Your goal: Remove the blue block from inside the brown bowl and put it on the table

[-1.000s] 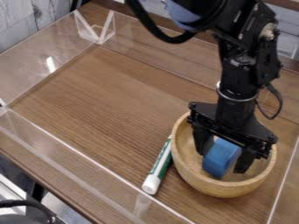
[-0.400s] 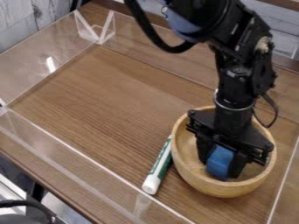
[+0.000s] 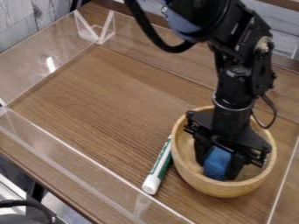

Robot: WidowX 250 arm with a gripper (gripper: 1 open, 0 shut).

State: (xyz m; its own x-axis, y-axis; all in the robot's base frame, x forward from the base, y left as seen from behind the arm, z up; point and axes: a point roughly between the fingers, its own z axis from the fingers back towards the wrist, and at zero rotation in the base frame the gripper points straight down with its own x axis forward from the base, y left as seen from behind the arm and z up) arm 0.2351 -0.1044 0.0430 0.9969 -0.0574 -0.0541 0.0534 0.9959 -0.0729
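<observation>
The brown bowl (image 3: 197, 178) sits at the front right of the table (image 3: 105, 96). Inside it stands the blue block (image 3: 219, 161), pinched between the black fingers of my gripper (image 3: 222, 157), which points straight down into the bowl and is shut on the block. The block still rests low in the bowl, below the rim. The fingers hide its sides.
A white-and-green marker pen (image 3: 158, 168) lies on the table against the bowl's left side. Low clear acrylic walls (image 3: 70, 144) ring the tabletop, with a folded clear piece (image 3: 96, 30) at the back. Open wood surface spreads left of the bowl.
The gripper's fingers have closed in on the blue block, which showed wider between open fingers a second ago. The arm has come down a little deeper into the bowl.
</observation>
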